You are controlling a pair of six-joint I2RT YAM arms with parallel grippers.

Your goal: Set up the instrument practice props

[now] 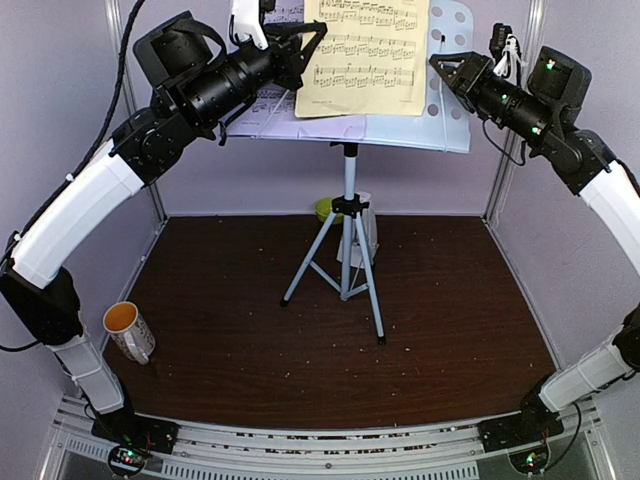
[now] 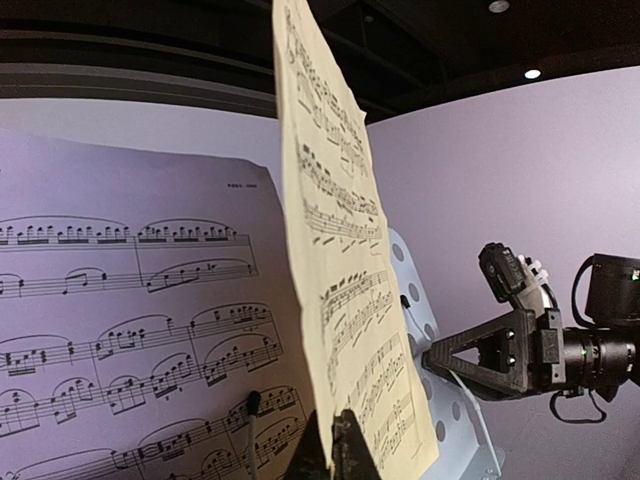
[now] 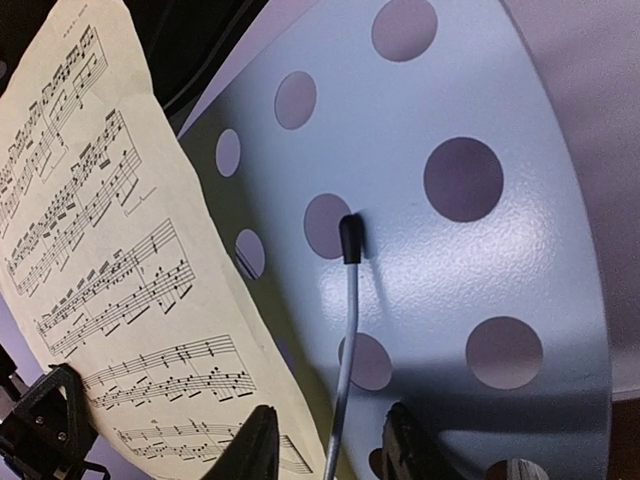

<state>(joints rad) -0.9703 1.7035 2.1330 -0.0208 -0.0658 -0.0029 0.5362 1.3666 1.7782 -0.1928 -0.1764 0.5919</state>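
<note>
Seen from overhead, the music stand (image 1: 445, 125) is standing upright in the middle of the dark brown table (image 1: 200, 330). Its silver tripod (image 1: 347, 262) is splaying three thin legs, and its pale perforated-metal desk is facing the arms with its long axis running left to right. The yellow page (image 1: 365, 55) is being held up in front of that desk, long axis upright and printed staves facing the camera. The left gripper (image 1: 303, 48) is meeting its left edge, and the right gripper (image 1: 443, 68) is hovering by the desk's right edge. A small white shape behind the tripod is possibly the metronome (image 1: 365, 235), mostly hidden. In the left wrist view, the matt yellow sheet is rising edge-on out of the black fingers, which are clamped together on its edge, and the lavender page (image 2: 130, 300) is lying flat behind it. In the right wrist view, the black fingers (image 3: 255, 445) are standing apart, and a thin grey wire arm (image 3: 350, 300) with a black rubber tip is running up between them over the stand's grainy, round-holed metal
</note>
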